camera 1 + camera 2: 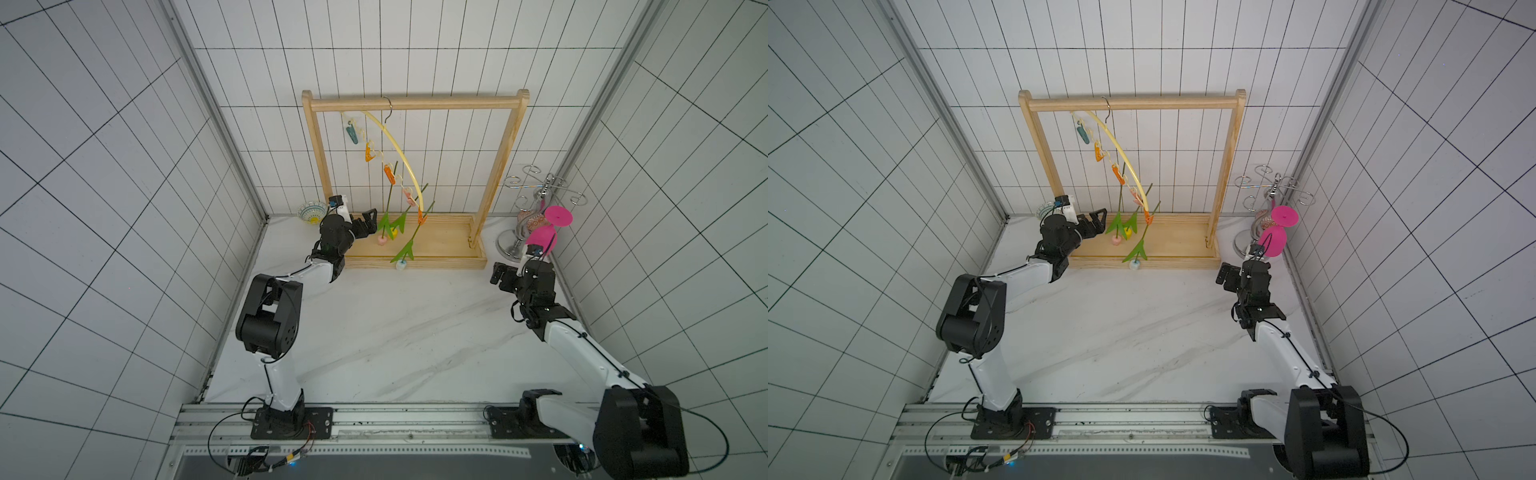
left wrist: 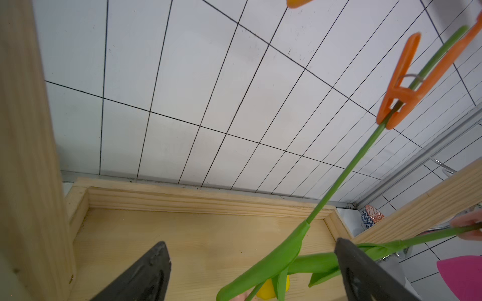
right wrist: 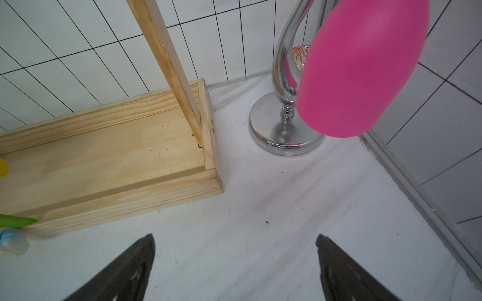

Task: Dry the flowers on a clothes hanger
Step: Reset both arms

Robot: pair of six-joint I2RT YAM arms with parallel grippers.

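Walls: white tile walls [image 1: 104,166] with dark grid lines, on three sides.
Corners: grey metal strips [image 1: 223,124] at the back corners.
Floor: white marble-veined tabletop [image 1: 395,332].
Furniture: wooden frame rack [image 1: 415,102] against the back wall; silver stand [image 1: 510,246] beside it.
Light: even, soft shadows.

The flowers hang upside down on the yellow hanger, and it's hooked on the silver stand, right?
No. The yellow hanger, with the flowers upside down, is hooked on the wooden rack's top bar, not the silver stand; both top views show it.
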